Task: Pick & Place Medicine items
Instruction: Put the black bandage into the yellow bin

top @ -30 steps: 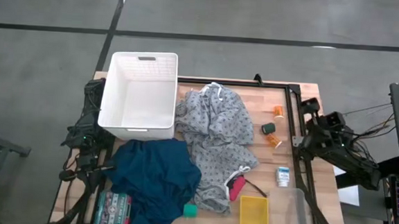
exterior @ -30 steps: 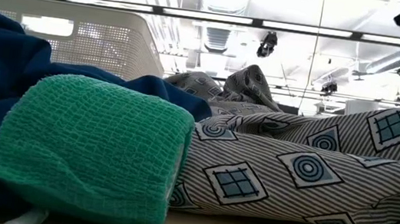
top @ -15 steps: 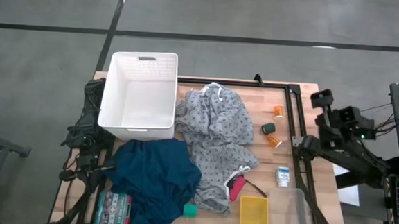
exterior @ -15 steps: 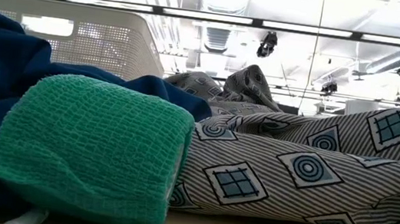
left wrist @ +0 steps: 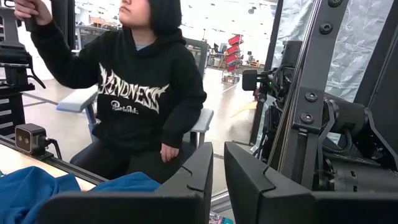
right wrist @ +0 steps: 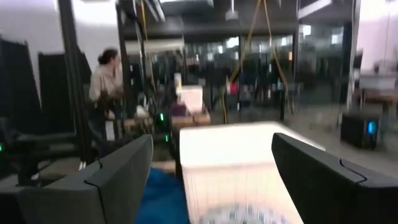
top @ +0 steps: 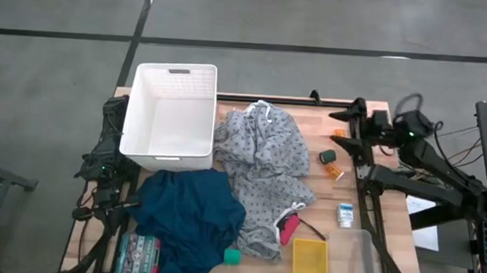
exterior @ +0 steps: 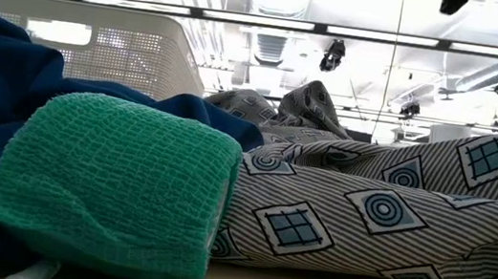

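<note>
White with blue print, your small carton (top: pixel 345 215) lay at the lower right of the high view, on the wooden table (top: pixel 368 174). An orange piece (top: pixel 334 171) sat above it, near centre right. Just above that, your right gripper (top: pixel 340 130) hovered with jaws spread wide, gripping nothing. The grey patterned cloth (top: pixel 263 167) filled mid-frame and the white basket (top: pixel 171 111) the upper left. Your left gripper (left wrist: pixel 217 180) waited at the left edge, jaws nearly closed on nothing.
</note>
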Motion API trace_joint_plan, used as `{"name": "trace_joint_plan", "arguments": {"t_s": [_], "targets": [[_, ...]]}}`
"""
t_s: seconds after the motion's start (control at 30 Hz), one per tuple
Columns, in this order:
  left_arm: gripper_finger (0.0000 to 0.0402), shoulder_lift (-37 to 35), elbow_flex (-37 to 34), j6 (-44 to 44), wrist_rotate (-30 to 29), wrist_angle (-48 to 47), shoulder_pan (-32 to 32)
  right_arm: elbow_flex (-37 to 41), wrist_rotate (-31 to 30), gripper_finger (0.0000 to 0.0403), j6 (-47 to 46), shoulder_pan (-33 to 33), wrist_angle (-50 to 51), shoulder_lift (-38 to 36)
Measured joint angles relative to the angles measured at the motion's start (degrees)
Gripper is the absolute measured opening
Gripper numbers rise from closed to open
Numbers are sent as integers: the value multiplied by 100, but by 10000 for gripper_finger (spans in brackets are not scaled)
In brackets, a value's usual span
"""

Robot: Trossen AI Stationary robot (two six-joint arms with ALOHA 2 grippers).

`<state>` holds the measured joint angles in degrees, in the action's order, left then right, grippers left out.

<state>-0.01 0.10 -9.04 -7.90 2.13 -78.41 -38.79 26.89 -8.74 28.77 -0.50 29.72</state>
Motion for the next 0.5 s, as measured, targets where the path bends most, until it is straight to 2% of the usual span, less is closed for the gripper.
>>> {"name": "trace_joint_plan", "arguments": {"t_s": [0.27, 0.5], "targets": [[47, 0, 2, 0, 2, 2, 0, -308, 2, 325, 255, 0, 548, 483], [47, 0, 0, 0, 1, 2, 0, -312, 2, 325, 277, 0, 591, 526]]}}
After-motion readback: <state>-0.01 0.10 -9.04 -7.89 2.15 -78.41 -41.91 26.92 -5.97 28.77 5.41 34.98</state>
